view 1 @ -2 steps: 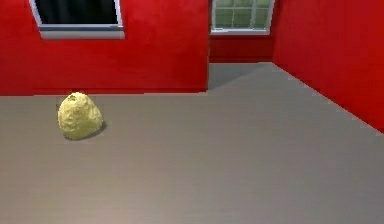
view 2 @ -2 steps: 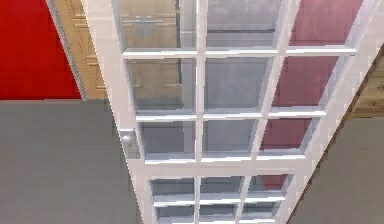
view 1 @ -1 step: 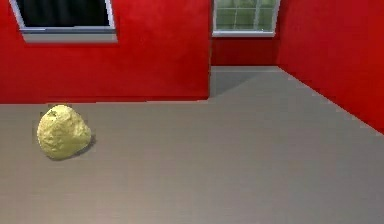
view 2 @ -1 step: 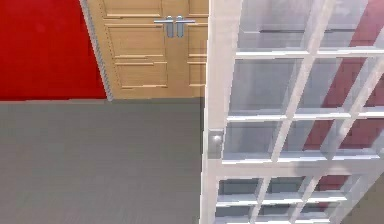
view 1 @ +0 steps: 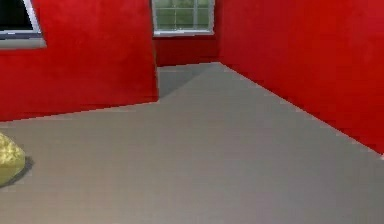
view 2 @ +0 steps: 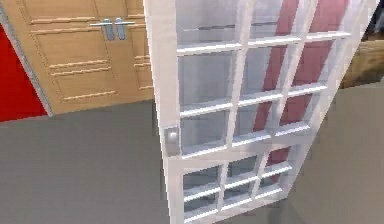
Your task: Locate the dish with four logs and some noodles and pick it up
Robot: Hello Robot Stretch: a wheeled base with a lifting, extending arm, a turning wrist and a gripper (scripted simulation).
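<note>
One lumpy yellow thing (view 1: 8, 160) lay at the forward view's lower left on the grey floor (view 1: 210, 150). Beyond it, red walls (view 1: 80, 60) ran back to a recess with a white-framed window (view 1: 183, 15). In the arm side view a white glazed door (view 2: 163, 60) with a silver latch (view 2: 172, 137) stood near, with wooden double doors (view 2: 85, 50) behind it. How the hand stood, and where the dish lay, could not be told.

Lumpy yellow mass (view 1: 8, 160) (kind unclear) lies at forward view's lower left.
</note>
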